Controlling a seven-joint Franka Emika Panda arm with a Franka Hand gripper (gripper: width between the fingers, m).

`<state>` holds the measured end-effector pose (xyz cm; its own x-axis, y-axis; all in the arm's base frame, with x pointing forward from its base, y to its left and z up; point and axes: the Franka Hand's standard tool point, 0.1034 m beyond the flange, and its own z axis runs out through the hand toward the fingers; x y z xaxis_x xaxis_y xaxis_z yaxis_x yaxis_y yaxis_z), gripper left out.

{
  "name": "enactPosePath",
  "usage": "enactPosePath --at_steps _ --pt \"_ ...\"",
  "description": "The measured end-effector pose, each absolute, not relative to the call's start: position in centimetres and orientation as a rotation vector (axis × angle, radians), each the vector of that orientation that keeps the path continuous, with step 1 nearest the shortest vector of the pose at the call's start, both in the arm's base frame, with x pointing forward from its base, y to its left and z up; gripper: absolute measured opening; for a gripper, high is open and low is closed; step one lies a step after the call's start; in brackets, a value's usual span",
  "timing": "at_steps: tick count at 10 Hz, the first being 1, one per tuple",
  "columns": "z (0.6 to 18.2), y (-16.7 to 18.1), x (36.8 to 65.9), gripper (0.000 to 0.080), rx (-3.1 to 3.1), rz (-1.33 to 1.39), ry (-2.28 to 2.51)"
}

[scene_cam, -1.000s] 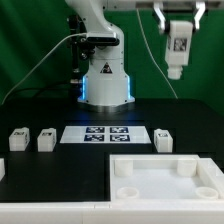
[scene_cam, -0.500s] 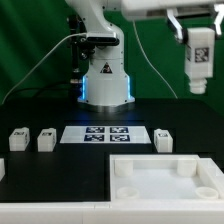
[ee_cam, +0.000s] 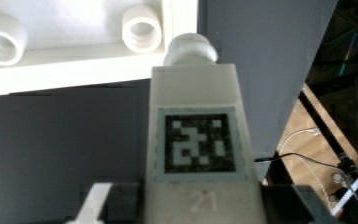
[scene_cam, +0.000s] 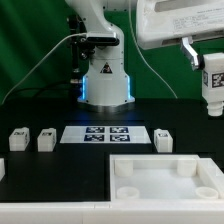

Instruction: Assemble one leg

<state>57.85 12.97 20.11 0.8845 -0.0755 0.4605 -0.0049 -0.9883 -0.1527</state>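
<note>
In mid-air — leg [scene_cam: 213, 85] upright, clamped between fingers [scene_cam: 190, 52]

The held leg [scene_cam: 213, 88], a small white plastic rectangular post with a black-and-white square marker tag on its face, hangs upright in the air at about 3 o'clock in the exterior view. It is partly cut off by the frame edge, and its top is clamped in the gripper [scene_cam: 208, 58]. The wrist view shows its tag face-on and a rounded peg on the end away from the grip. Three identical white posts sit low on the black table [scene_cam: 60, 180]. The outer leg [scene_cam: 18, 139] and inner leg [scene_cam: 45, 140] sit side by side at 8 o'clock, and the lone leg [scene_cam: 163, 139] at 4 o'clock.
</note>
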Motion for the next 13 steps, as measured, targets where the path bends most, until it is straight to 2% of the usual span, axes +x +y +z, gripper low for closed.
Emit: enactPosePath --at_steps 3,5,7,8,11,13 --pt "19.9 13.0 57.8 0.0293 -2.908 -0.714 0.058" --pt "18.1 13.5 58.3 0.0293 -2.911 -0.71 0.043" --pt "18.0 14.0 59.9 0.0293 -2.912 -0.731 0.03" --pt "17.1 14.3 60.3 0.0293 -2.919 -0.724 0.017" --pt "15.9 13.9 60.6 0.0293 -2.93 -0.743 -0.035" --pt "15.9 14.1 60.5 0.0293 -2.93 -0.743 -0.04"
